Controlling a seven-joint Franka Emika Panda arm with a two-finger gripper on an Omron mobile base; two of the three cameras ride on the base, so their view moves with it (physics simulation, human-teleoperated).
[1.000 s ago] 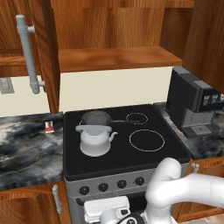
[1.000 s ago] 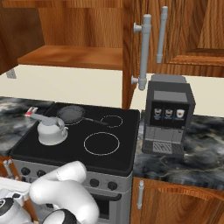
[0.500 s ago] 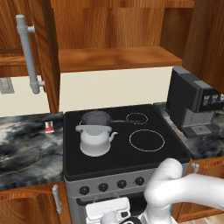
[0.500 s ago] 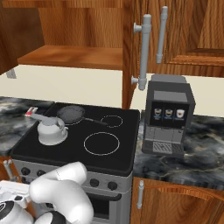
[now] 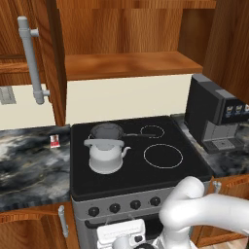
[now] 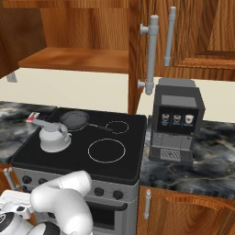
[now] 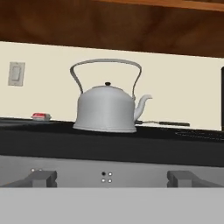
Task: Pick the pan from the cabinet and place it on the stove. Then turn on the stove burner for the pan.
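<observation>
With the pan (image 5: 107,131) set on the stove (image 5: 141,182), the released pincer (image 7: 109,178) faces the knobs (image 5: 135,204); next, turning the burner's knob.

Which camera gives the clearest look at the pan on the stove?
The right base view: the pan sits on the back left of the stove, bowl and handle both clear beside the kettle. In the left base view the kettle partly covers it. The hand view catches just its handle tip behind the kettle.
</observation>
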